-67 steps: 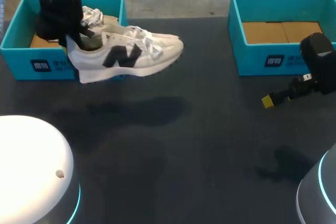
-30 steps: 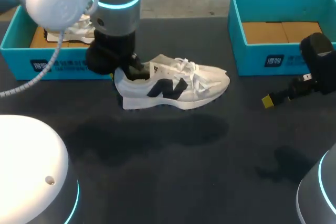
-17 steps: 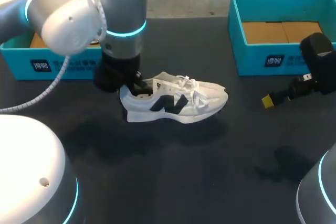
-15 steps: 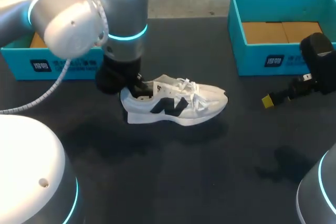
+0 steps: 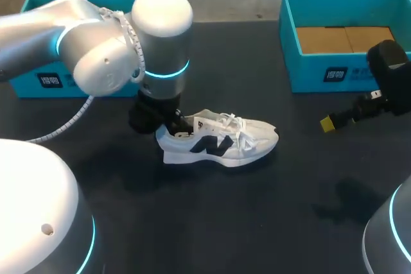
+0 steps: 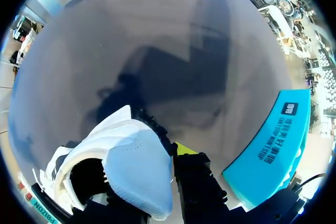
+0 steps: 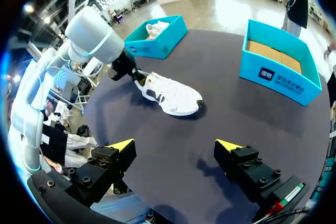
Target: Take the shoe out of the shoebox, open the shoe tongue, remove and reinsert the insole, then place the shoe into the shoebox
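A white sneaker [image 5: 221,139] with a dark side logo lies level at the table's middle, toe to the right; I cannot tell whether its sole touches the surface. My left gripper [image 5: 171,126] is shut on its heel collar. In the left wrist view the heel [image 6: 137,169] sits in my left gripper [image 6: 149,156], with one yellow fingertip [image 6: 182,148] outside it and the other hidden inside. My right gripper [image 7: 175,145] stands open over the table's right side, well away from the sneaker [image 7: 170,94]. The teal shoebox [image 5: 38,78] stands at the back left.
A second teal box [image 5: 347,75] with a cardboard floor stands at the back right, just behind my right gripper [image 5: 329,124]. In the right wrist view the left box [image 7: 157,40] holds another white shoe [image 7: 157,26]. Dark bare table [image 5: 225,216] lies in front of the sneaker.
My left arm has carried the sneaker away from the left box, forward and down toward the table's middle. The right arm has not moved.
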Robot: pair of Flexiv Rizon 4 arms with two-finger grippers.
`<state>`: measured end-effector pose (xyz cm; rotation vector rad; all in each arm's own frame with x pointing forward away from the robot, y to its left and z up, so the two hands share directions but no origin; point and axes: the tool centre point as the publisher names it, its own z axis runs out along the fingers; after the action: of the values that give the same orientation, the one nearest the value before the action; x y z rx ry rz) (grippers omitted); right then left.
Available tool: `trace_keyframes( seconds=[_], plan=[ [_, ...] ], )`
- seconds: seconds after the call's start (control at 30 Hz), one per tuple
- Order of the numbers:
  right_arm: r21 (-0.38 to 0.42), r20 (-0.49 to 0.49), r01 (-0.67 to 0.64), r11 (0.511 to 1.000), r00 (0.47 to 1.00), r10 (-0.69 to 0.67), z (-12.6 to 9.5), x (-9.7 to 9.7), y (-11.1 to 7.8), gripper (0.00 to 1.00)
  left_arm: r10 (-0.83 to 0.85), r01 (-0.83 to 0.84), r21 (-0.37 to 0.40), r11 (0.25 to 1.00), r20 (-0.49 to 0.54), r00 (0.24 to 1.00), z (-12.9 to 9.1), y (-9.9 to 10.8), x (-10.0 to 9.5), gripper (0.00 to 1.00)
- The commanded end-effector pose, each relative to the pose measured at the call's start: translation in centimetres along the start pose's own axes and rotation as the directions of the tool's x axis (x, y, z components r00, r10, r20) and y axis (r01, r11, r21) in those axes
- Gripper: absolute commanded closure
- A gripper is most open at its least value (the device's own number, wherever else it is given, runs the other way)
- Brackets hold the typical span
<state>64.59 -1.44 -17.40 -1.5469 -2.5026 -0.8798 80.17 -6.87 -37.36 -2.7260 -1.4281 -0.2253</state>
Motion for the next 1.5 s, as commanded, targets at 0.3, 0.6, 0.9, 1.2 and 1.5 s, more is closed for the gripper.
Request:
trace_keyframes(
  seconds=[0.3,0.6,0.9,1.2,1.5],
  plan=[
    [-0.003,0.001,-0.001,1.000,1.000,0.001,0.0,0.0,-0.2,0.00,0.000,0.000,0.015,1.000,0.001,1.000,2.4,1.3,-0.7,1.00],
    [-0.003,0.001,-0.001,1.000,1.000,0.001,0.0,0.0,-0.2,0.00,0.000,-0.001,0.033,0.999,0.011,1.000,1.6,0.8,-0.6,0.00],
    [-0.003,0.001,-0.001,1.000,1.000,0.001,0.0,0.0,-0.2,0.00,-0.109,0.107,0.027,0.994,0.093,0.990,-1.4,-0.2,-0.1,0.00],
    [-0.003,0.001,-0.001,1.000,1.000,0.001,0.0,0.0,-0.2,0.00,-0.331,0.320,0.086,0.944,0.251,0.910,-5.7,-1.2,1.6,0.00],
    [-0.003,0.001,-0.001,1.000,1.000,0.001,0.0,0.0,-0.2,0.00,-0.579,0.558,0.163,0.814,0.304,0.756,-7.5,-2.7,2.9,0.00]
  ],
)
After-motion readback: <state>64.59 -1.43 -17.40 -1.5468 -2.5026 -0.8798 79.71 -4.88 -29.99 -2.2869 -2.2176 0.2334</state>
